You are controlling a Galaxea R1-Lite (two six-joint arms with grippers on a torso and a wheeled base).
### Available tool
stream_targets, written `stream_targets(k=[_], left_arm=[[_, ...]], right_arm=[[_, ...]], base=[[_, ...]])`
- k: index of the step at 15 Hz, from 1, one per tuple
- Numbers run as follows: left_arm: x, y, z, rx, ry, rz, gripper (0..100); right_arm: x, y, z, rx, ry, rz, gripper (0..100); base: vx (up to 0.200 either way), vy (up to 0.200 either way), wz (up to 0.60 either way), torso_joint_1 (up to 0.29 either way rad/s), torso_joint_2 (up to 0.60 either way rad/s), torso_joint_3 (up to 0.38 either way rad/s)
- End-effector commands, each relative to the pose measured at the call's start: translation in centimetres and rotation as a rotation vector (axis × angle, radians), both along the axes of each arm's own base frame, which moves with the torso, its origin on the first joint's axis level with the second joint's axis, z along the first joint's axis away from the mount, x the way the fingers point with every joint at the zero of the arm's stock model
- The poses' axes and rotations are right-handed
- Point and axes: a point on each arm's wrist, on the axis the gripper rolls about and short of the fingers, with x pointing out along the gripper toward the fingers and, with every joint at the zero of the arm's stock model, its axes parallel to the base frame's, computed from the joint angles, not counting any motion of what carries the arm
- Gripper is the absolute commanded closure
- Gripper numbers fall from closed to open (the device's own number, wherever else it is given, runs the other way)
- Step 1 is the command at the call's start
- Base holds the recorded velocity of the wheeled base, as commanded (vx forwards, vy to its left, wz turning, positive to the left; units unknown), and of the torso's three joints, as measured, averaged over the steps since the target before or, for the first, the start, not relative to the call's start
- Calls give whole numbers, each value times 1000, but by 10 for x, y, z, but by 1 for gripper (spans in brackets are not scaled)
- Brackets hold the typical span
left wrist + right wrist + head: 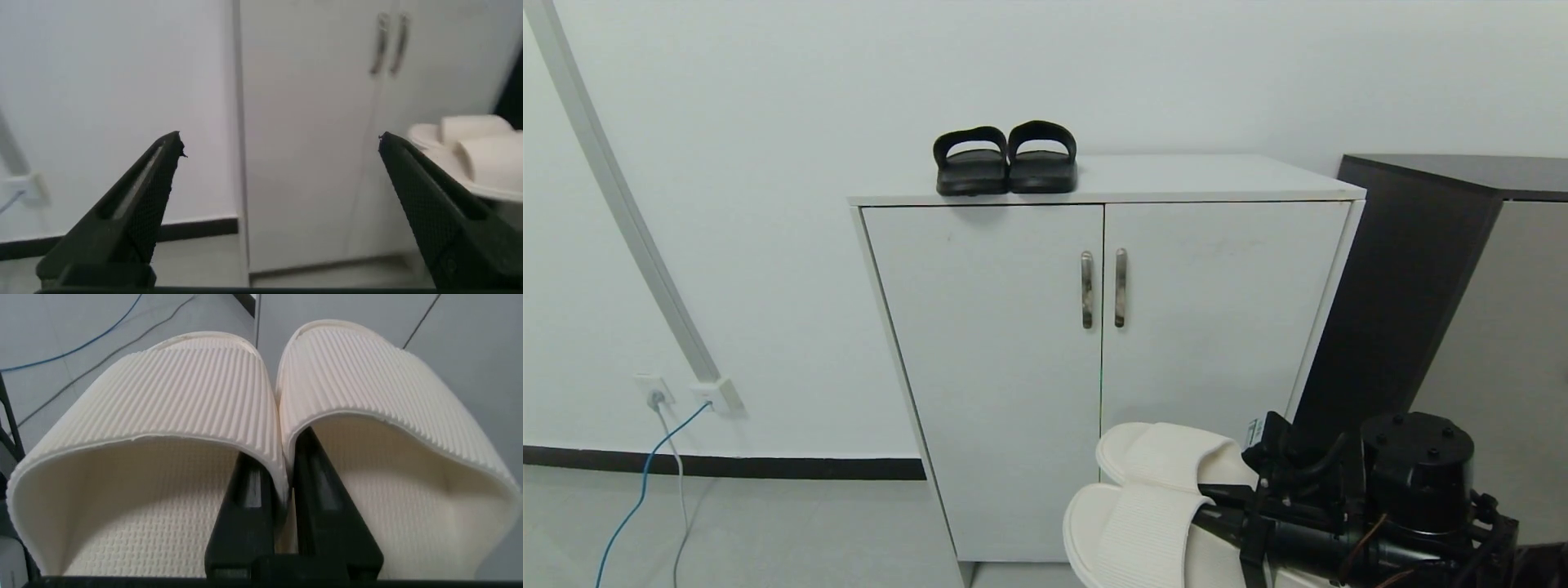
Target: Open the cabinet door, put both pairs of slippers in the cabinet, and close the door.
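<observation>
Before shut cabinet (pixel 1013 367), right hand (pixel 288 469) pinches white slippers (pixel 163 416) by inner straps.

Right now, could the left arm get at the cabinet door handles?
Probably yes: the left end effector is open and empty, and nothing stands between it and the handles.

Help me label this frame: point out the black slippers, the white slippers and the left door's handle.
black slippers (pixel 1005 167), head view, where the pair meets
white slippers (pixel 184 396), right wrist view, one ribbed strap
left handle (pixel 1086 290), head view, middle of the bar
</observation>
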Motion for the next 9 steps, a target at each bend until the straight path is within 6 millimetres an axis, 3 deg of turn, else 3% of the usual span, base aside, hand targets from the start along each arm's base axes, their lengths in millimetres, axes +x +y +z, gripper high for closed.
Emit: stream_targets(k=[1, 5, 6, 9], left_arm=[[26, -2, 10, 1, 163, -104, 0], [72, -5, 34, -5, 210, -228, 0], [91, -9, 41, -6, 240, -297, 0], [125, -24, 50, -13, 266, -421, 0]], right_arm=[[-1, 0, -1, -1, 3, 3, 100], [-1, 0, -1, -1, 7, 2, 100], [-1, 0, -1, -1, 10, 2, 100], [-1, 0, -2, -3, 12, 2, 100]], base=[[0, 0, 0, -17, 66, 71], [0, 0, 0, 0, 0, 0], [0, 0, 0, 0, 0, 0], [0, 0, 0, 0, 0, 0]])
